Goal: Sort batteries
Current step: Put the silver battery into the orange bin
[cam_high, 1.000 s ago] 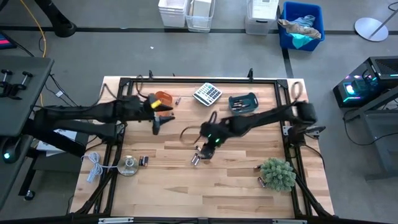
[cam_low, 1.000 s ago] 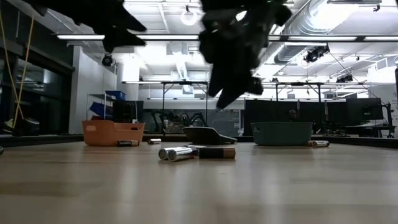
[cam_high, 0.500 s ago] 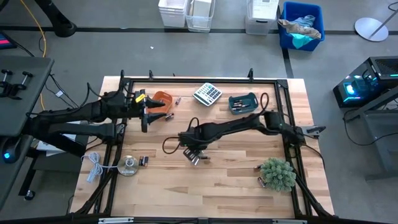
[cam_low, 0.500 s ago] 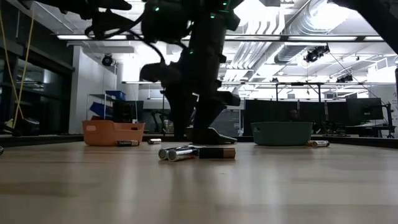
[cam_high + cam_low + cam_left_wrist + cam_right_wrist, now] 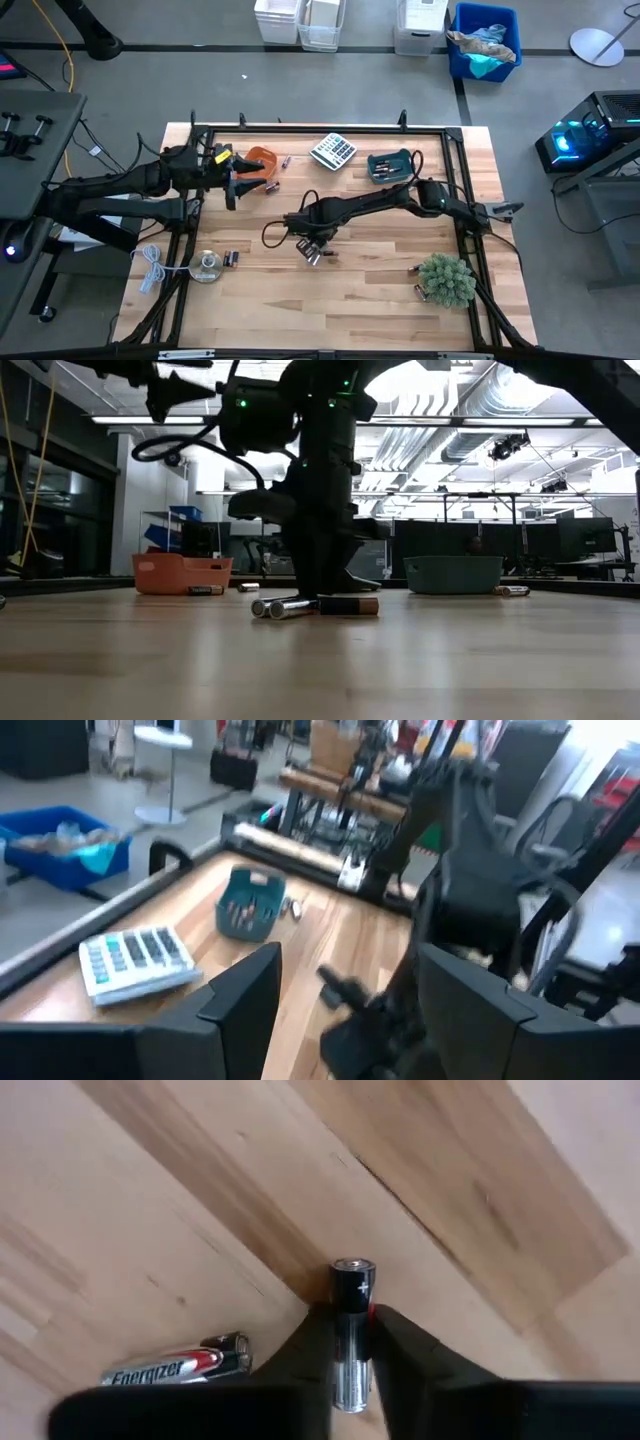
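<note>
Several batteries (image 5: pixel 318 255) lie in a small cluster on the wooden table (image 5: pixel 380 310), left of its middle. My right gripper (image 5: pixel 350 1320) stands over them, shut on a black battery (image 5: pixel 351 1295). A silver-and-black battery (image 5: pixel 175 1365) lies beside it. In the low view the right gripper (image 5: pixel 320 588) reaches down to the cluster (image 5: pixel 345 605). My left gripper (image 5: pixel 232 187) hovers open beside the orange bowl (image 5: pixel 262 160) with nothing between its fingers. The teal bowl (image 5: pixel 390 165) holds a few batteries. My right gripper pinches the black battery's two long sides (image 5: pixel 350 1342) between its two fingers, which lie across it. The fingers come from above, pointing down. The battery's plus end (image 5: pixel 352 1266) sticks out beyond the fingertips, and the battery still lies at table level.
A grey calculator (image 5: pixel 333 150) lies at the far side between the bowls. A round clear disc (image 5: pixel 207 267), two batteries (image 5: pixel 230 258) and a white cable (image 5: pixel 150 268) sit at the near left. A small plant (image 5: pixel 447 278) with batteries (image 5: pixel 420 291) beside it stands near right.
My right gripper has swung toward the table's left edge and come down onto the battery cluster, and in the low view its fingers have drawn together. My left gripper has drawn back toward the table's left edge, staying open.
</note>
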You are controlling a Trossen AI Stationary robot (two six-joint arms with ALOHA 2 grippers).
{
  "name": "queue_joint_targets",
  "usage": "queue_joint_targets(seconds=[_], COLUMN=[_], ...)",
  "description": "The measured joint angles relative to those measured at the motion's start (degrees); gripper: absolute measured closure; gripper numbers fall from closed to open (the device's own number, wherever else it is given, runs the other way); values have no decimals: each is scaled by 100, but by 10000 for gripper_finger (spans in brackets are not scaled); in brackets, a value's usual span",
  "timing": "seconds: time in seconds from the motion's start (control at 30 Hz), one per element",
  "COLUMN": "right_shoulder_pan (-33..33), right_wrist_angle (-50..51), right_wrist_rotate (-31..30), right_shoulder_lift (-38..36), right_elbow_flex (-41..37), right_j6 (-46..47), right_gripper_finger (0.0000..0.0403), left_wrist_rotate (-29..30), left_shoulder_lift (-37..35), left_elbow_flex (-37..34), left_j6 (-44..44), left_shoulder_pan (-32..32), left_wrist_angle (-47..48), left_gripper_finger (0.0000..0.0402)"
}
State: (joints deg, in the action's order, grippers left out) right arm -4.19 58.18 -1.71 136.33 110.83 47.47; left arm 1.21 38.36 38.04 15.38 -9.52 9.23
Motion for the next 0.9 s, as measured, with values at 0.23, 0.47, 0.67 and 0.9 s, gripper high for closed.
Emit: queue_joint_targets(seconds=[0.23, 0.47, 0.67, 0.9], right_shoulder_pan=[613, 1317, 1674, 1778], right_wrist_angle=[-1241, -4399, -5400, -6442], right_wrist_rotate=[-669, 44, 111, 51], right_shoulder_lift=[-410, -405, -183, 208], right_elbow_flex=[-50, -33, -31, -29], right_j6=[-698, -434, 51, 590], right_gripper_finger=[370, 370, 370, 370], left_wrist_rotate=[58, 97, 339, 511], left_shoulder_lift=[-92, -102, -95, -98], left_elbow_flex=[778, 1206, 1209, 1209], left_j6=[-3, -50, 57, 96], left_shoulder_pan=[2, 2, 2, 0], left_wrist_angle=[-64, -468, -718, -914], left_gripper_finger=[187, 187, 187, 187])
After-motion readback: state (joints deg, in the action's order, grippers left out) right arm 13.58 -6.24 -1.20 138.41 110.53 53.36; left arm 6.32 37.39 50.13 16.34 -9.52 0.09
